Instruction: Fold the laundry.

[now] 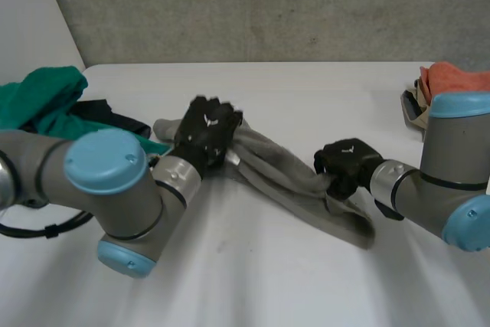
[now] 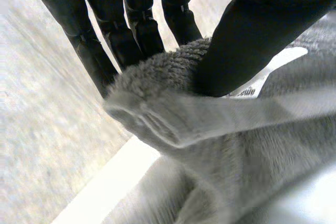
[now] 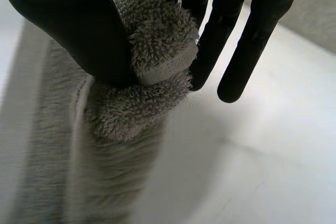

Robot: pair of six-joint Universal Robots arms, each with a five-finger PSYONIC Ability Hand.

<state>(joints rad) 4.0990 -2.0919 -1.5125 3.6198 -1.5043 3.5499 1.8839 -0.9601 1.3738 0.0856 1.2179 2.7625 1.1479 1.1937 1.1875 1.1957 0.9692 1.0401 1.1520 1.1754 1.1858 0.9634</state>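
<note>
I see the grey towel [image 1: 287, 174] bunched on the bench [image 1: 291, 281], between both arms. The left robot hand [image 1: 205, 132] pinches one end between thumb and fingers. The right robot hand [image 1: 346, 162] pinches the other end the same way, I think so that I can pull the towel flat before folding.

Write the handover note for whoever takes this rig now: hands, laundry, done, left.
Left robot hand: pinching one end of the grey towel.
Right robot hand: pinching the other end.
Towel runs bunched and twisted between them across the white table. Green garment crumpled at the far left, orange cloth at the far right.
Done: towel gripped at both ends, no fold yet.
Left: spread it, fold it, then the rest.
</note>
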